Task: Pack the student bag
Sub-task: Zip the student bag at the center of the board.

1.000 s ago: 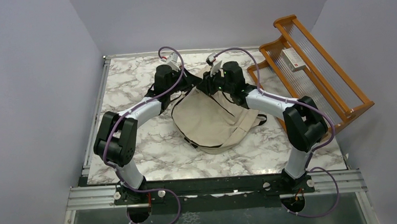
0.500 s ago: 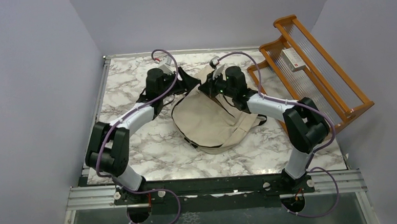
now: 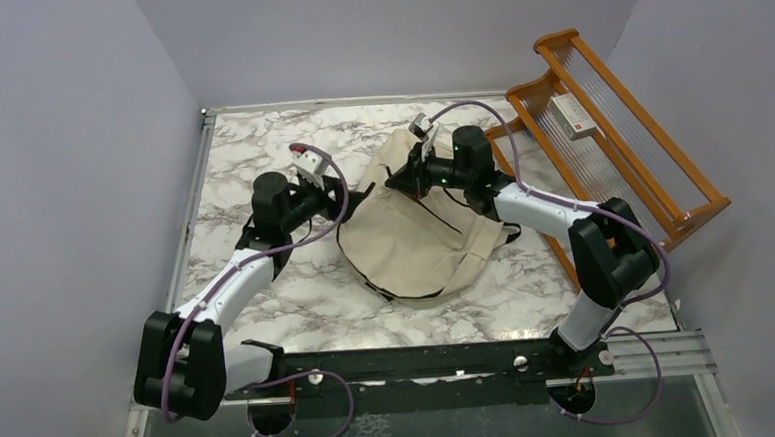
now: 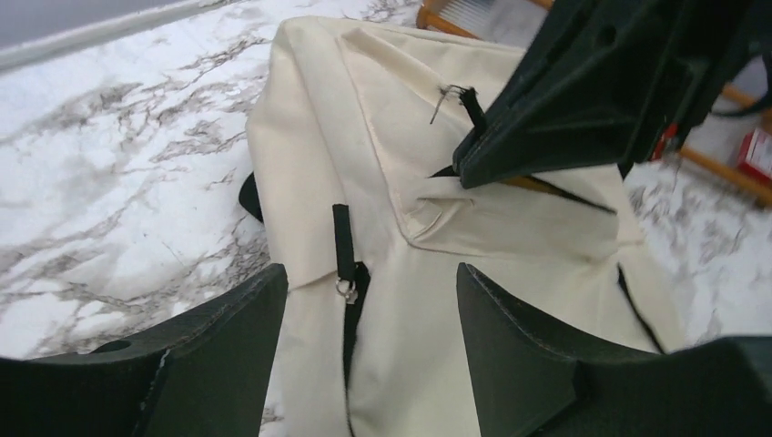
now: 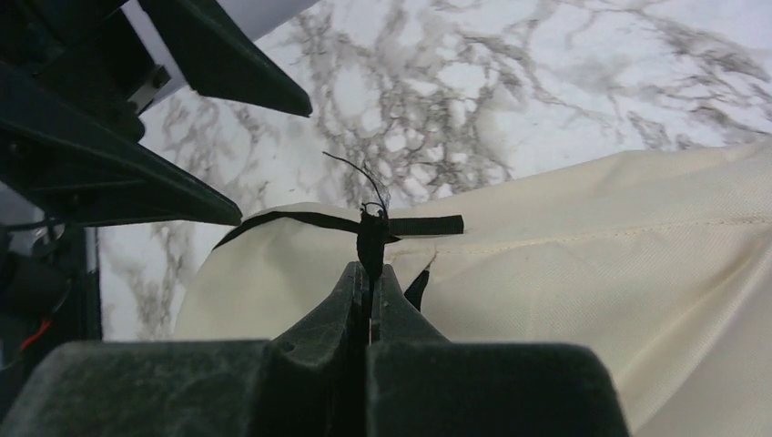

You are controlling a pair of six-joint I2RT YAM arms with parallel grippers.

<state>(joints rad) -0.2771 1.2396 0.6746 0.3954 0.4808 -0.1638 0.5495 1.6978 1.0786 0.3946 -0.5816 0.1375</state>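
The student bag (image 3: 414, 232), cream fabric with black zippers and straps, lies flat in the middle of the marble table. My right gripper (image 3: 402, 176) is over its far top edge, shut on a short black pull tab (image 5: 371, 232) of the bag; the tab sticks up between the closed fingertips (image 5: 357, 278). My left gripper (image 3: 345, 194) hovers at the bag's left edge, open and holding nothing. In the left wrist view a second black zipper pull (image 4: 343, 241) lies on the fabric just ahead of the gripper (image 4: 369, 305). The right gripper (image 4: 555, 100) shows beyond it.
A wooden rack (image 3: 652, 180) leans at the table's right side with a small white and red box (image 3: 570, 116) on it. Black straps (image 3: 505, 234) poke out from the bag's right side. Grey walls close in the table on three sides.
My left gripper let go, opened, and the left arm drew back toward the near left. The right gripper closed on the black pull tab and shifted slightly toward the near side.
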